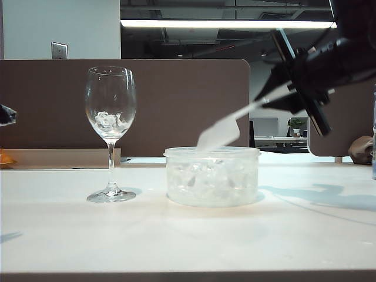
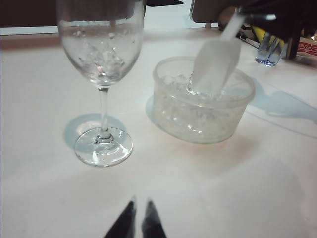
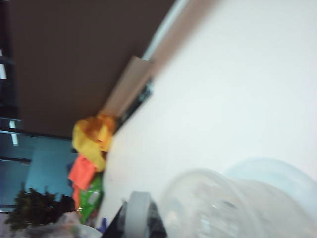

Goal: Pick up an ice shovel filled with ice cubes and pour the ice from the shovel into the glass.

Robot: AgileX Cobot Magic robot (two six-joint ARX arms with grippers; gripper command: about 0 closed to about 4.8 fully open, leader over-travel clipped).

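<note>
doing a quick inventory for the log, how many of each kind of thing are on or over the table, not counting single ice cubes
wine glass: 1
round plastic tub of ice: 1
ice shovel, held in the right gripper: 1
grippers, counting the left gripper low over the table: 2
total: 5

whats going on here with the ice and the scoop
The right gripper holds the ice shovel by its handle, head tilted down at the round tub of ice cubes. The glass stands beside the tub with some ice already inside. The left gripper hangs back, shut and empty.
</note>
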